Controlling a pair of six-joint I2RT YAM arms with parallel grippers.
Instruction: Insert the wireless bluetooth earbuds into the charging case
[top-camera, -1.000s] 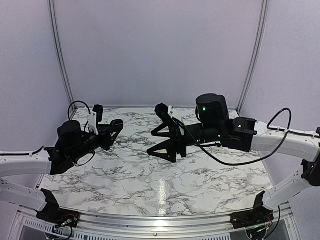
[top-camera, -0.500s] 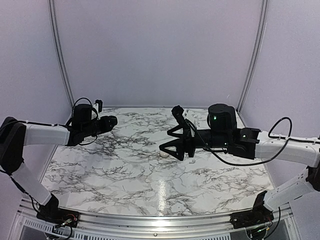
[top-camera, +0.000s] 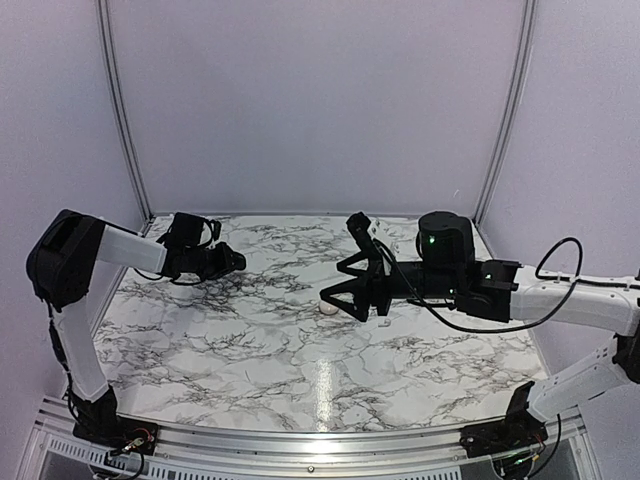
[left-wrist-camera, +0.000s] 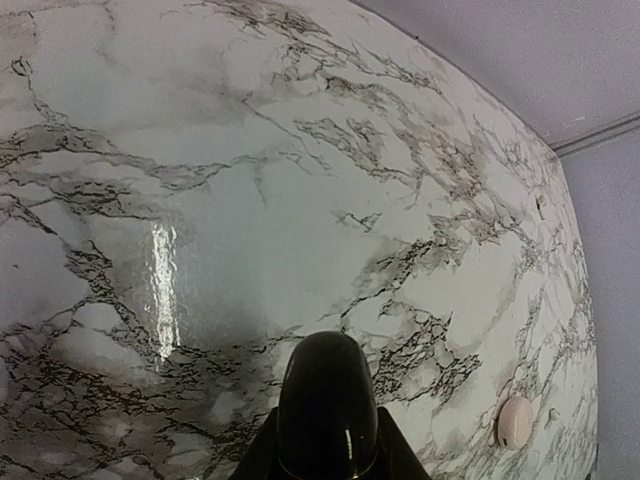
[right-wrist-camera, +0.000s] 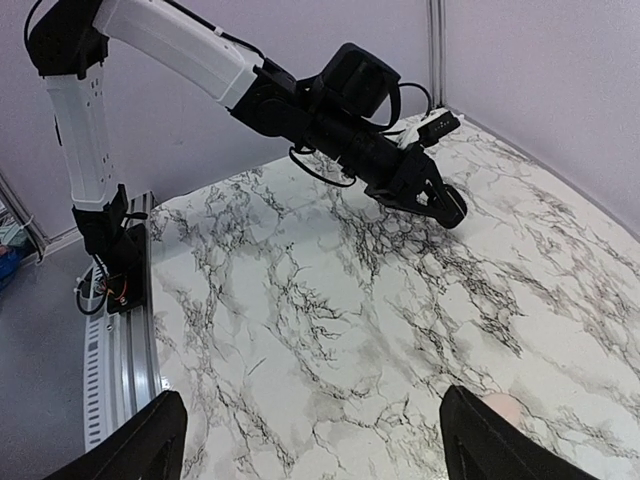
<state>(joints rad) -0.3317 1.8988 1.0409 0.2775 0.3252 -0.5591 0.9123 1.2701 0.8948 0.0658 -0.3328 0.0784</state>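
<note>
The charging case (top-camera: 327, 309) is a small cream-white pebble lying on the marble table (top-camera: 250, 350), just in front of my right gripper's lower fingertip. My right gripper (top-camera: 331, 284) hovers over the table's middle, open wide with nothing between its fingers. In the right wrist view the case (right-wrist-camera: 503, 405) peeks out beside the right finger (right-wrist-camera: 490, 445). My left gripper (top-camera: 235, 262) holds a dark, rounded thing over the back left of the table, pointing right. The left wrist view shows the dark thing in its grip and the case (left-wrist-camera: 515, 421) far off to the right. No earbuds can be made out.
Pale walls enclose the table at the back and both sides. A metal rail (top-camera: 300, 445) runs along the near edge by the arm bases. The left arm's white links (right-wrist-camera: 170, 40) rise high over the table's left side.
The left arm has swung upward and stretched out, its gripper staying at the back left. The right gripper drew back to the right, uncovering the case, then held still.
</note>
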